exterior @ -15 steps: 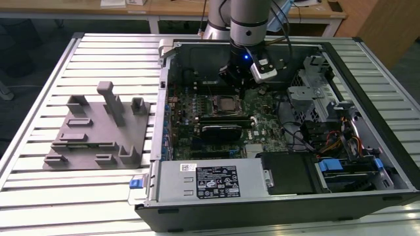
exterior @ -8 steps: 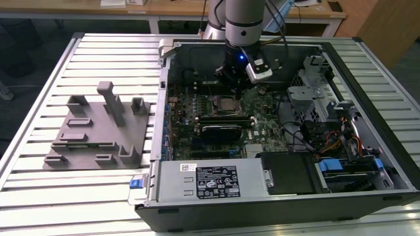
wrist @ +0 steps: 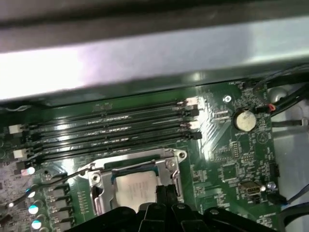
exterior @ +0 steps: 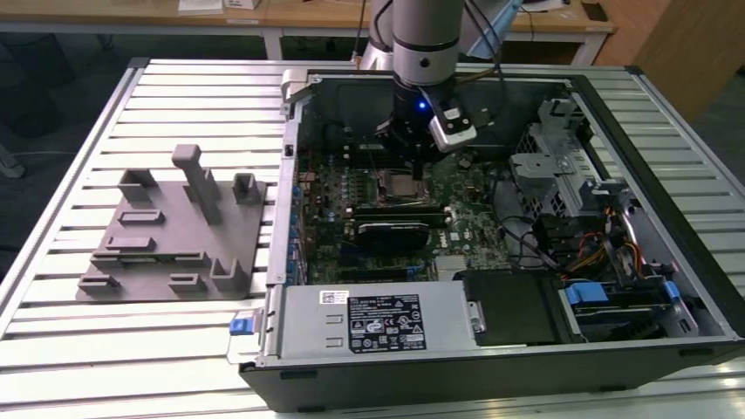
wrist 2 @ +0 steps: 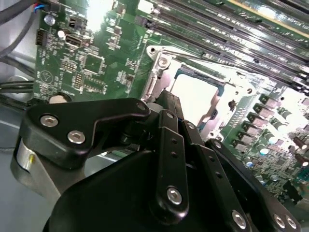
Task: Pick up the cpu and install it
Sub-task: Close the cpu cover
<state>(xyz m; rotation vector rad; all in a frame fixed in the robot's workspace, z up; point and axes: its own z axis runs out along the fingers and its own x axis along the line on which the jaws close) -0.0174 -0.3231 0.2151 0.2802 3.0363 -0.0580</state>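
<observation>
Squarely inside the socket [wrist: 175, 155] the cpu [wrist: 134, 186] is seen lying flat, its pale metal top turned up and ringed by the socket's metal frame. The gripper [wrist: 165, 190] is placed right at one edge of the cpu. In the first wrist view its two dark fingers [wrist: 160, 194] are drawn together with nothing seen between them, and their tips overlap that side of the chip. Whether they touch it cannot be told. In the second wrist view the cpu [wrist 2: 195, 89] shows as a bright patch just beyond the tips of the gripper [wrist 2: 169, 96], inside the same frame. Four memory slots [wrist: 111, 128] are set just beside the socket, and a round battery [wrist: 245, 120] is mounted farther off on the green board [wrist: 227, 164]. In the exterior view the gripper [exterior: 410, 164] is held low over the board, within the open case [exterior: 489, 375]. The case is laid on a slatted table [exterior: 70, 349]. A grey fixture [exterior: 174, 236] is set on the table at the exterior view's left of the case, well apart from the gripper.
</observation>
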